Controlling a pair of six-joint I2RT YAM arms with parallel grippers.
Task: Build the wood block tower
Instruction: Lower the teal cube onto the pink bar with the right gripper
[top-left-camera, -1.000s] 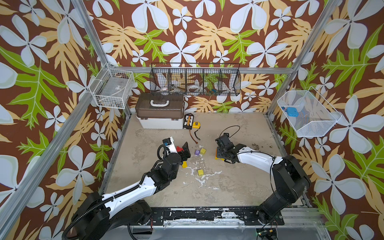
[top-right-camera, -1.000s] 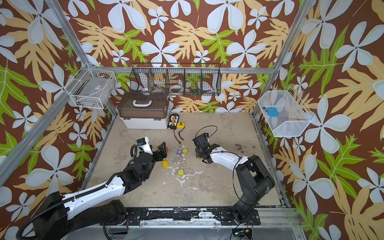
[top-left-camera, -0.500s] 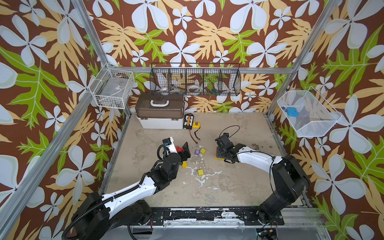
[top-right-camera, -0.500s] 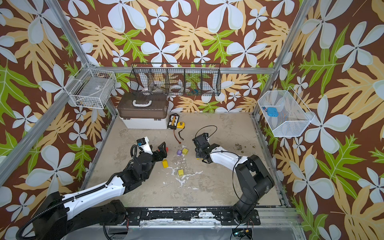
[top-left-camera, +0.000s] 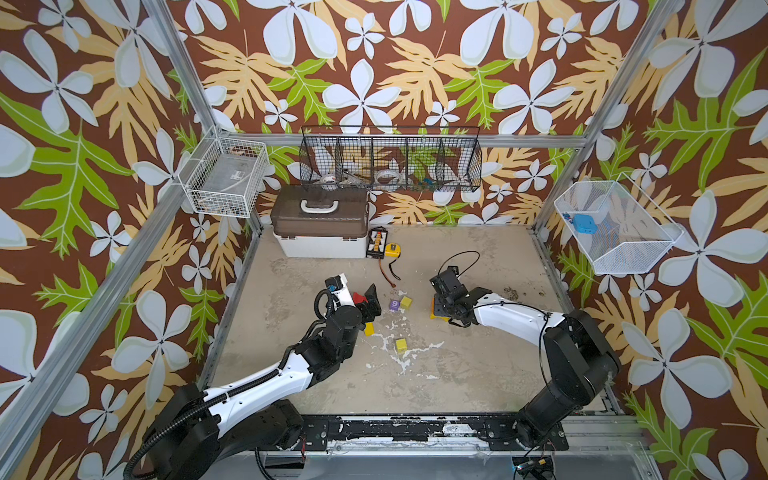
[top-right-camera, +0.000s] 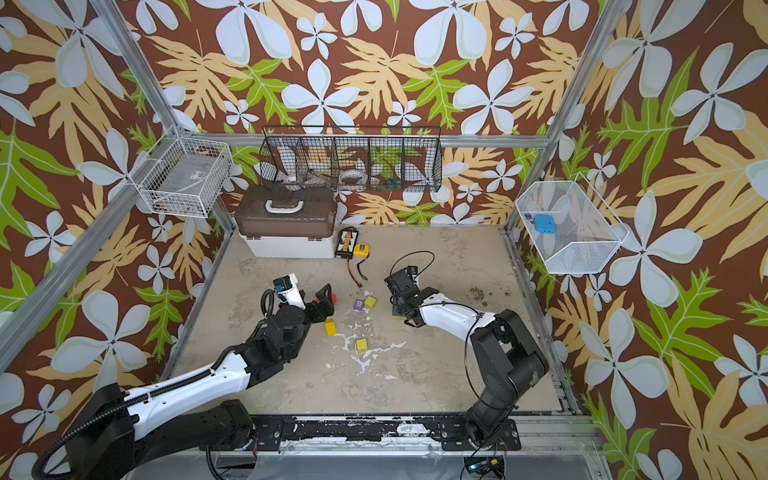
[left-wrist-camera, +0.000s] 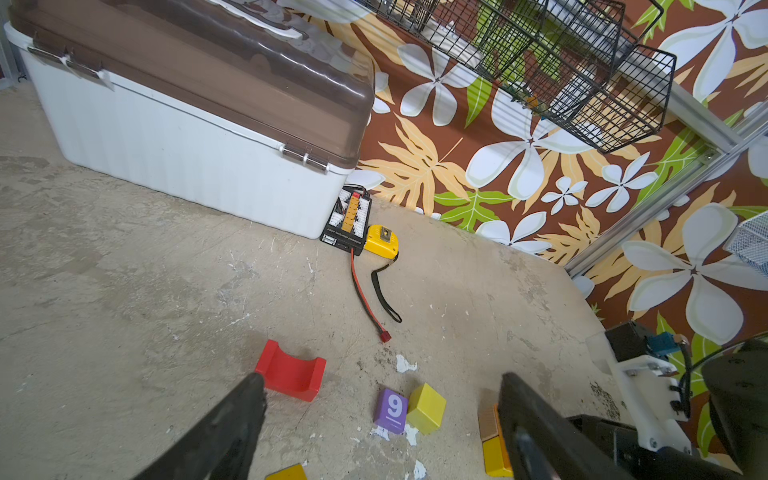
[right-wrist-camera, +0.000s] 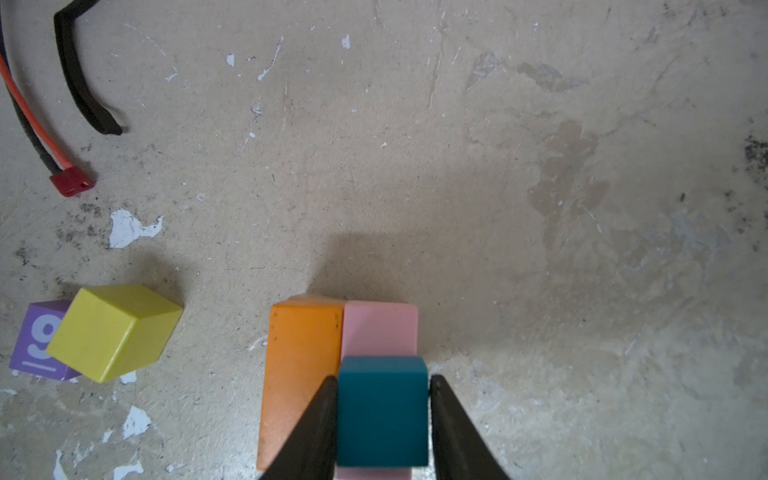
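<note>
Resting atop the pink bar (right-wrist-camera: 380, 328), the teal cube (right-wrist-camera: 382, 411) lies between the jaws of the right gripper (right-wrist-camera: 382, 378); whether pinched, I cannot tell.

The toolbox (top-left-camera: 320, 232) stands at the back left of the table (top-left-camera: 478, 374), the connector board (top-left-camera: 377, 243) just right of it and the tape measure (top-left-camera: 392, 249) beside that. Mid-table, the numbered cube (top-left-camera: 394, 305) touches the plain cube (top-left-camera: 406, 302) on its right; the arch block (left-wrist-camera: 291, 374) lies left of them, the tower (top-left-camera: 434, 311) right, its topmost cube (right-wrist-camera: 382, 411) resting on a bar (right-wrist-camera: 380, 328). A lone cube (top-left-camera: 401, 345) sits nearer the front
</note>
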